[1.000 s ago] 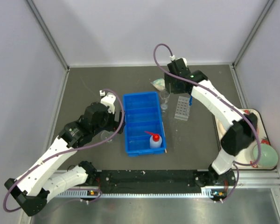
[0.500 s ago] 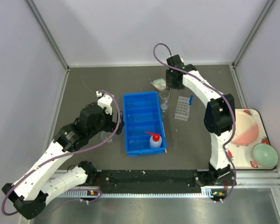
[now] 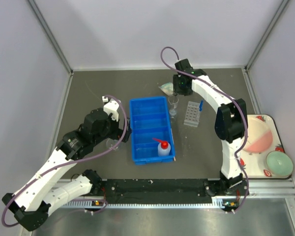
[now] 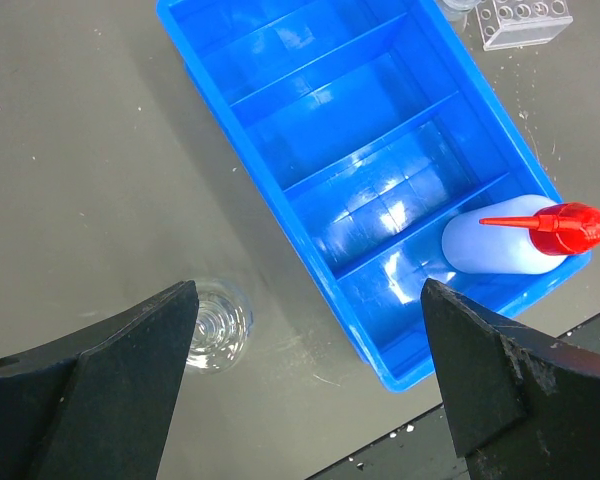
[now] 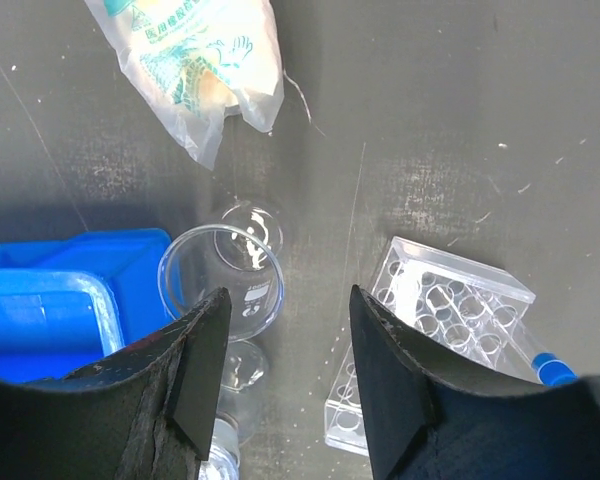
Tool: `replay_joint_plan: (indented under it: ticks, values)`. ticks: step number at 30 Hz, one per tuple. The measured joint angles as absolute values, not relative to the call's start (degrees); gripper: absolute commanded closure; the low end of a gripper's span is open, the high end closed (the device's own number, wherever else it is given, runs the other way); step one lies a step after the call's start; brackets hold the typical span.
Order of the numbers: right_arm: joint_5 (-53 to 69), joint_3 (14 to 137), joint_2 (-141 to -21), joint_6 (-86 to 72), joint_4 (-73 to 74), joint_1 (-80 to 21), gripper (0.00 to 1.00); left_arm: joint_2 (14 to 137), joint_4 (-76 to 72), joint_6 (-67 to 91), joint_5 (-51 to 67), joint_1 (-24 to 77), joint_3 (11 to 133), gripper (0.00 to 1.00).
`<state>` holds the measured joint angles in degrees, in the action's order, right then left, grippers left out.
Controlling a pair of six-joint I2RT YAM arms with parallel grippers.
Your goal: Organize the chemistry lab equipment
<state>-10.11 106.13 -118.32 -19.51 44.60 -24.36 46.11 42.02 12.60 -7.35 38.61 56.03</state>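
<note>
Flask (image 4: 217, 325) of clear glass stands on the table (image 4: 80, 150), just left of the blue bin (image 4: 320, 130), beside the left fingers (image 4: 110, 390), which are spread apart. White squeeze bottle (image 4: 495, 250) stands in the bin's end compartment. Right fingers (image 5: 180, 380), likewise apart, hover over the beaker (image 5: 220, 285), with the tube rack (image 5: 430, 320) just right of it.

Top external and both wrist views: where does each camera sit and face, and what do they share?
Top external: above and behind the bases, looking down on the table; left arm and right arm show.
Left wrist: looks down past the open left gripper at blue bin and squeeze bottle.
Right wrist: looks down past the open right gripper at beaker and tube rack.
Shared: all three show the blue bin.
</note>
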Motion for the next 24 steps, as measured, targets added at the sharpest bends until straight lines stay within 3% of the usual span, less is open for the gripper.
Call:
replay_joint_plan:
  ticks: [12,15,20,24]
  values:
    - [-8.88,105.71,-123.17,-19.51,44.16,-24.36,0.57,46.11,42.02,12.23,-7.31,38.61,56.03,0.01]
    - [-8.88,105.71,-123.68,-19.55,44.01,-24.36,0.67,46.11,42.02,12.21,-7.31,38.61,56.03,0.01]
    - [-8.73,105.71,-124.51,-19.42,43.75,-24.36,0.97,46.11,42.02,12.03,-7.29,38.61,56.03,0.01]
    - [-8.40,105.75,-124.90,-19.55,43.00,-24.36,1.00,46.09,42.02,12.01,-7.31,38.61,56.03,0.01]
